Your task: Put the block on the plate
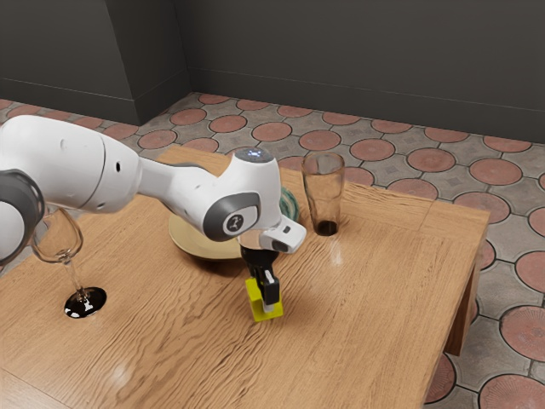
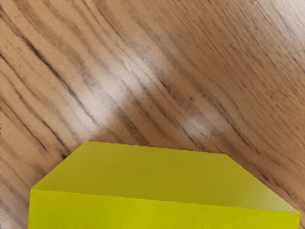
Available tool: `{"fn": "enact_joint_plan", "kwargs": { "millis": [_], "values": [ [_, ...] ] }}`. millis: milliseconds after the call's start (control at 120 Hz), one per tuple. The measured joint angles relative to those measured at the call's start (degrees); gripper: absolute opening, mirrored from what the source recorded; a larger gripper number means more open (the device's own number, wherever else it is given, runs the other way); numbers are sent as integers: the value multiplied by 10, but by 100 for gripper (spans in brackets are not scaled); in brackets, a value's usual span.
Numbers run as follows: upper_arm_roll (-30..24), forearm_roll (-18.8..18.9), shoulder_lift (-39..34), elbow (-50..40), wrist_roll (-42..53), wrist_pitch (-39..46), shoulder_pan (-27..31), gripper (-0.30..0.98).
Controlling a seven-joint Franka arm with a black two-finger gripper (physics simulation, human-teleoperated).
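The black gripper (image 1: 267, 300) points down at the yellow block (image 1: 254, 300) and covers part of it in the exterior view. How it stands around the block is hidden there. Large at the lower edge of the wrist view, the same block (image 2: 162, 210) lies just under my hand. A wide tan plate (image 1: 192, 242) rests on the table behind the block, toward the exterior view's left, partly hidden by the arm. Whether the block touches the table is unclear.
On the wooden table (image 1: 375, 298), a tall clear glass (image 1: 324, 194) stands beyond the hand, toward the exterior view's right. A wine glass (image 1: 58, 239) is at the exterior view's left. A teal patterned object (image 1: 289, 204) shows behind the hand.
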Motion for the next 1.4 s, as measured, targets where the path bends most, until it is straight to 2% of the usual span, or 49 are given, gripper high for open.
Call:
{"fn": "enact_joint_plan", "kwargs": {
  "millis": [200, 325, 600, 942, 1400],
  "values": [
    [1, 2, -6, 0, -4, 2, -5, 45],
    [1, 2, -25, 0, -6, 0, -7, 41],
    [0, 4, -66, -2, -12, -14, 3, 39],
    [-3, 51, -68, 40, -12, -34, 62, 40],
    [-14, 65, 52, 201, 26, -103, 151, 40]
  ]
}}
